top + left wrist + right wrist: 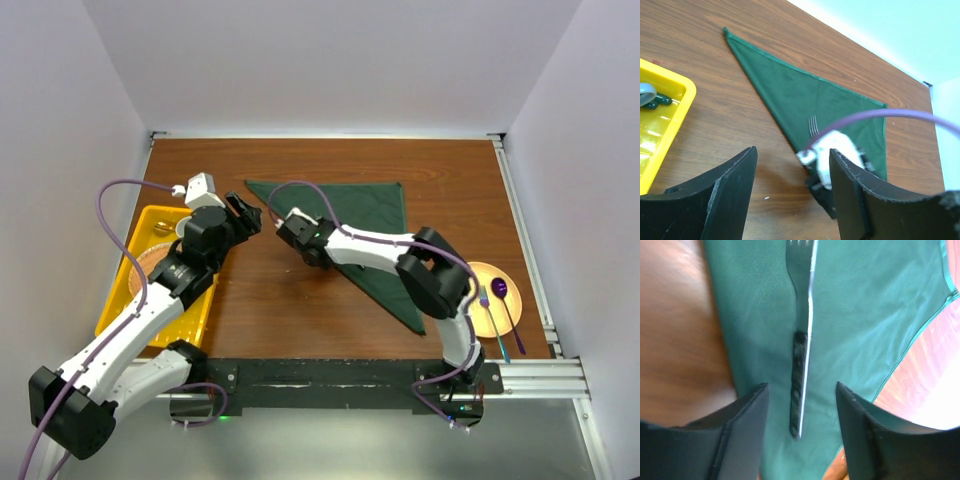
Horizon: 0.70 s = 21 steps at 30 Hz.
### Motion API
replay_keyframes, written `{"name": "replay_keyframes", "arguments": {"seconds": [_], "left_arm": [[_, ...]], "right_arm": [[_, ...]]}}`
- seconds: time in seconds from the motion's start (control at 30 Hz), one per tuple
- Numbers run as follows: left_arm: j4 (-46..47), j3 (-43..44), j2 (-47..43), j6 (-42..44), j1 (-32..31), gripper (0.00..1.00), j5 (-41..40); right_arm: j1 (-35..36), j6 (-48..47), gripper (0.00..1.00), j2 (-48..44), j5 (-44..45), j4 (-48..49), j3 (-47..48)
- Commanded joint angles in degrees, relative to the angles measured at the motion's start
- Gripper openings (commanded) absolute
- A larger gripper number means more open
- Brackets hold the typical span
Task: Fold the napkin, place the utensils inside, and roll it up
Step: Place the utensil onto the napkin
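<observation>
The green napkin (372, 215) lies folded into a triangle on the wooden table; it also shows in the left wrist view (790, 90) and the right wrist view (865, 315). A dark grey fork (802, 340) lies on it, tines pointing away from my right gripper; its tines show in the left wrist view (813, 126). My right gripper (800, 430) is open over the napkin's left edge (288, 228), jaws either side of the fork's handle end without touching it. My left gripper (248, 215) is open and empty above bare table left of the napkin (792, 195).
A yellow tray (135, 290) with a brown dish (160, 260) sits at the left; its corner shows in the left wrist view (670, 115). An orange plate (480, 275) at the right front holds a purple spoon (500, 290), with a teal utensil (497, 335) beside it.
</observation>
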Motion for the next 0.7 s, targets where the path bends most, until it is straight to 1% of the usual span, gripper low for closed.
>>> {"name": "replay_keyframes", "arguments": {"seconds": [0.0, 0.03, 0.07, 0.1, 0.13, 0.23, 0.27, 0.3, 0.33, 0.37, 0.47, 0.53, 0.63, 0.67], "left_arm": [[0.87, 0.62, -1.20, 1.21, 0.37, 0.65, -1.58], [1.05, 0.62, -1.11, 1.12, 0.37, 0.65, -1.31], [1.31, 0.70, -0.94, 1.03, 0.37, 0.65, -0.27], [1.40, 0.79, -0.42, 1.03, 0.37, 0.65, 0.27], [1.40, 0.79, -0.06, 0.86, 0.37, 0.65, 0.71], [1.93, 0.88, 0.73, 0.50, 0.37, 0.65, 2.29], [2.28, 0.88, 0.91, 0.50, 0.37, 0.65, 2.90], [2.37, 0.88, 1.26, 0.59, 0.37, 0.65, 3.17], [2.54, 0.88, 1.26, 0.85, 0.37, 0.65, 3.52], [2.98, 0.88, 1.52, 0.94, 0.37, 0.65, 3.87], [3.42, 1.32, 2.83, 1.56, 0.37, 0.65, 5.36], [3.51, 1.32, 3.72, 1.64, 0.37, 0.65, 6.33], [5.44, 0.88, 5.56, 2.34, 0.37, 0.65, 9.84], [8.58, 0.71, 7.92, 3.04, 0.37, 0.66, 14.38]], "right_arm": [[-2.23, 5.85, 0.62, -14.13, -9.34, -2.78, 1.82], [-3.90, 6.47, 0.62, -15.80, -16.06, -2.52, 1.38], [-5.75, 7.43, 0.61, -18.17, -20.13, -1.91, 0.68], [-10.12, 7.79, 0.61, -18.98, -24.08, 0.01, -1.33], [-12.16, 8.23, 0.60, -19.16, -30.91, 0.46, -2.13], [-17.27, 8.41, 0.52, -18.20, -35.54, 1.78, -3.19], [-18.32, 8.84, 0.36, -17.84, -36.24, 2.74, -3.37], [-20.25, 9.20, 0.27, -16.62, -37.30, 3.54, -3.02], [-21.14, 9.11, 0.24, -15.74, -38.70, 3.72, -2.67], [-21.93, 9.37, 0.27, -15.04, -41.76, 4.33, -2.49], [-24.13, 8.07, 0.44, -11.52, -47.04, 3.90, -0.47], [-25.36, 7.27, 0.45, -9.68, -50.04, 3.81, 0.15], [-25.98, 6.13, 0.45, -7.65, -53.56, 3.11, 0.24], [-26.07, 5.86, 0.46, -7.56, -54.00, 3.28, -0.20]]}}
